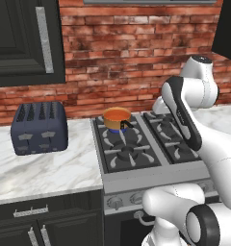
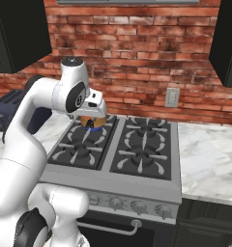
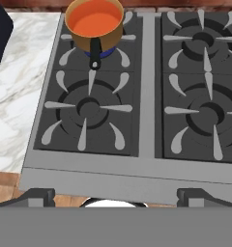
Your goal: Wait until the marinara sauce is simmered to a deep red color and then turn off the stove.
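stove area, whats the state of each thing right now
sauce: orange, not deep red yet
saucepan: upright on the back left burner, handle toward the front
stove: other three burners bare
gripper: open, holding nothing, above the stove's front edge
toaster: on the counter left of the stove

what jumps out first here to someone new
The orange sauce in a small saucepan on the stove's back left burner. Next, the white arm bent over the stove, and the dark toaster on the marble counter to the left.
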You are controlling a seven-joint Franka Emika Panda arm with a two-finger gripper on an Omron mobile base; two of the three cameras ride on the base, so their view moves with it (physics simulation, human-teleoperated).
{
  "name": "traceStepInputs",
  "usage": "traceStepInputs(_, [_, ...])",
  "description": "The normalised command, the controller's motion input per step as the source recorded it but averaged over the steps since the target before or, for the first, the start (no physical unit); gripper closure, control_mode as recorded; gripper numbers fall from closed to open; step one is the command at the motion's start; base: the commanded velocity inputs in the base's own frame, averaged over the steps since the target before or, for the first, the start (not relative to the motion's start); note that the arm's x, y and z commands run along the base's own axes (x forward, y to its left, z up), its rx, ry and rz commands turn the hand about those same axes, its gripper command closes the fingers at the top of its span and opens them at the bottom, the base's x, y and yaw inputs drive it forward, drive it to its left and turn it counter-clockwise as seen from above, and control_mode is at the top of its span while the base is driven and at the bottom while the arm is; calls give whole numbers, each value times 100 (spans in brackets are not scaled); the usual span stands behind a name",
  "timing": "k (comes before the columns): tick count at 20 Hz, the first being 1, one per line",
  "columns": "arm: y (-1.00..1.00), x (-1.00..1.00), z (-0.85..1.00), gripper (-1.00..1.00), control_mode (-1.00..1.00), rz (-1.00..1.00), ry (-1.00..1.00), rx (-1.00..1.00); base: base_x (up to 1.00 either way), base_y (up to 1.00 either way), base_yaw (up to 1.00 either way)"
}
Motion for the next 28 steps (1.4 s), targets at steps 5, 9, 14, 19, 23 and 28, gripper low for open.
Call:
traceStepInputs(5, [0, 0, 0, -100, -100, 0, 0, 0, 0, 0, 0])
traceStepInputs(9, [0, 0, 0, -100, -100, 0, 0, 0, 0, 0, 0])
traceStepInputs(14, [0, 0, 0, -100, -100, 0, 0, 0, 0, 0, 0])
traceStepInputs(19, [-11, 0, -2, -100, 100, 0, 0, 0, 0, -40, 0])
traceStepInputs(23, [0, 0, 0, -100, 100, 0, 0, 0, 0, -58, 0])
traceStepInputs(28, [0, 0, 0, -100, 100, 0, 0, 0, 0, -22, 0])
